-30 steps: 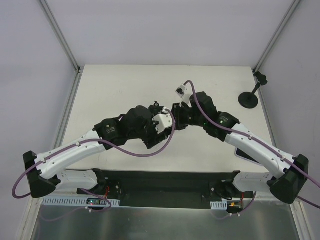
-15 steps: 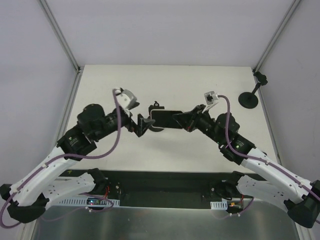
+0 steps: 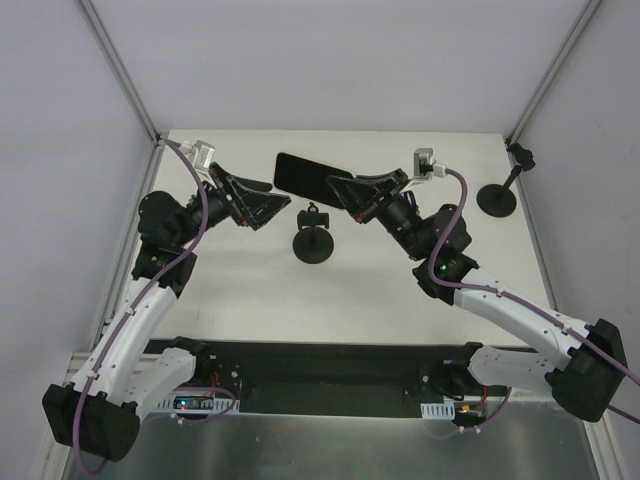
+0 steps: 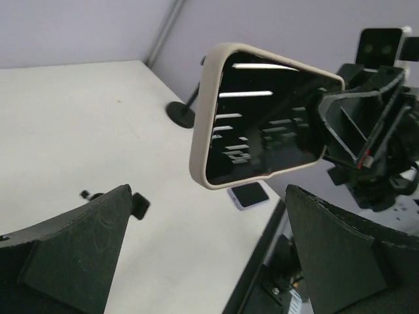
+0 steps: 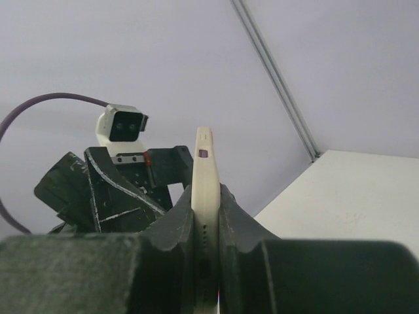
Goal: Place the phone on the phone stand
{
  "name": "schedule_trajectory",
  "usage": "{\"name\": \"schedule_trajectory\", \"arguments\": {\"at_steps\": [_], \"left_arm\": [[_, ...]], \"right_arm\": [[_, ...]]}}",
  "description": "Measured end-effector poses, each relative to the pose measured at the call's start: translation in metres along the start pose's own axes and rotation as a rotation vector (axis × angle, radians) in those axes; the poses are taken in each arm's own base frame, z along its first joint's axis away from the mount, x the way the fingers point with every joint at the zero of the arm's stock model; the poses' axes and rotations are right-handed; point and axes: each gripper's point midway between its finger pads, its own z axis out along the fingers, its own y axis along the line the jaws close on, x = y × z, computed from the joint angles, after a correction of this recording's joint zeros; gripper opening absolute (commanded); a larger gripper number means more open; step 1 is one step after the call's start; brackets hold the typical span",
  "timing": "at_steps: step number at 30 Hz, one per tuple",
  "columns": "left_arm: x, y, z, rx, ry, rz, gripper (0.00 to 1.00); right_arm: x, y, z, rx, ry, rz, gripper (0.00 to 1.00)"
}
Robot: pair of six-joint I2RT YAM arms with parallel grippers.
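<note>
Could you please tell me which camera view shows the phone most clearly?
The left wrist view: the phone turns its dark screen and cream case to that camera. The top external view shows it small, held by the right gripper. The right wrist view shows only its thin edge between the fingers.

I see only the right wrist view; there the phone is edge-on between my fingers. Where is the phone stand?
Observer: Top view: the phone stand sits on the table, toward the near edge from the phone, which the right gripper holds by one end.
Operator: Does the left gripper hold it also?
Observer: No, the left gripper is open, apart from the phone.
Operator: Any other stand?
Observer: Yes, a second stand near the table's right edge.
</note>
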Motion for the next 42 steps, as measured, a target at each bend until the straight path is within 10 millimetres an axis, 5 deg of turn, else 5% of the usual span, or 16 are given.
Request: {"name": "schedule_trajectory", "arguments": {"at_steps": [5, 6, 8, 15, 18, 23, 27, 30, 32, 35, 42], "left_arm": [[-0.001, -0.024, 0.002, 0.161, 0.021, -0.057, 0.93], [-0.004, -0.028, 0.001, 0.197, 0.017, -0.061, 0.83], [-0.013, -0.031, 0.001, 0.253, -0.008, -0.083, 0.77], [-0.014, 0.004, 0.013, 0.302, 0.038, -0.374, 0.66], [-0.009, 0.009, 0.015, 0.299, 0.073, -0.469, 0.66], [-0.015, -0.011, 0.006, 0.345, 0.070, -0.433, 0.58], [-0.016, -0.023, 0.001, 0.379, 0.071, -0.403, 0.38], [-0.013, -0.021, 0.001, 0.376, 0.091, -0.415, 0.36], [-0.011, -0.023, 0.002, 0.382, 0.100, -0.417, 0.46], [-0.009, -0.026, 0.002, 0.389, 0.107, -0.419, 0.47], [-0.004, -0.022, 0.005, 0.384, 0.126, -0.445, 0.13]], "right_arm": [[-0.009, 0.015, 0.000, -0.086, -0.029, 0.008, 0.01], [-0.011, 0.017, 0.000, -0.102, -0.034, 0.015, 0.01], [-0.016, 0.016, -0.001, -0.113, -0.041, 0.025, 0.01], [-0.019, 0.009, -0.005, -0.134, -0.043, 0.064, 0.01], [-0.013, 0.000, -0.003, -0.118, -0.030, 0.071, 0.01], [0.009, 0.004, 0.003, -0.163, 0.021, 0.120, 0.01], [0.034, 0.000, 0.011, -0.177, 0.066, 0.147, 0.01], [0.040, 0.005, 0.014, -0.196, 0.067, 0.152, 0.01], [0.040, 0.008, 0.014, -0.200, 0.059, 0.142, 0.01], [0.040, 0.005, 0.014, -0.185, 0.046, 0.126, 0.01], [0.038, 0.004, 0.008, -0.166, 0.023, 0.128, 0.01]]}}
